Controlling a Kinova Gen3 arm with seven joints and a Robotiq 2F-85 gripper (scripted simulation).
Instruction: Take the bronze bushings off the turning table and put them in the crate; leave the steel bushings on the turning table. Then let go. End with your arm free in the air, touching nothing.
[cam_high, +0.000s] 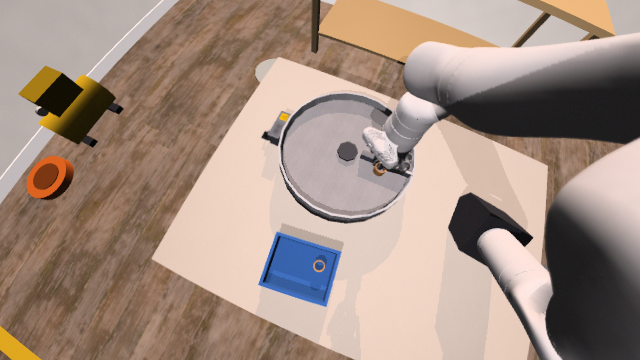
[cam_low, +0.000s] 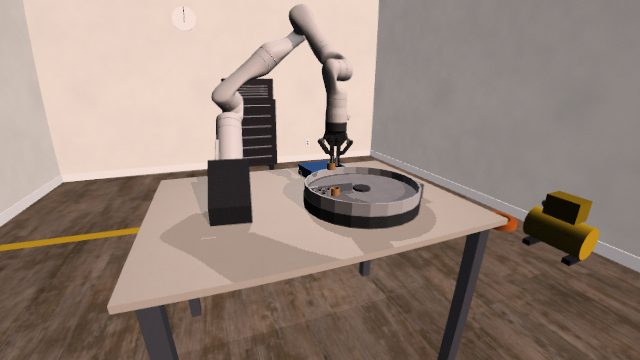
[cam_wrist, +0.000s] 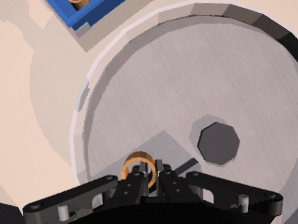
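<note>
bronze bushing (cam_low: 331, 165) | clamped between tool (cam_low: 334, 156) fingers | held above turning table (cam_low: 372, 212) surface

Workshop: tool cabinet (cam_low: 257, 122), yellow motor (cam_low: 561, 229), yellow floor line (cam_low: 67, 238), workbench (cam_high: 462, 22).

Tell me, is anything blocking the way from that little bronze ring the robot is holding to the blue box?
Nothing visible does. The end effector holds the bronze bushing above the grey turning table's inner surface, and only its raised rim and bare tabletop lie before the open blue crate.
</note>
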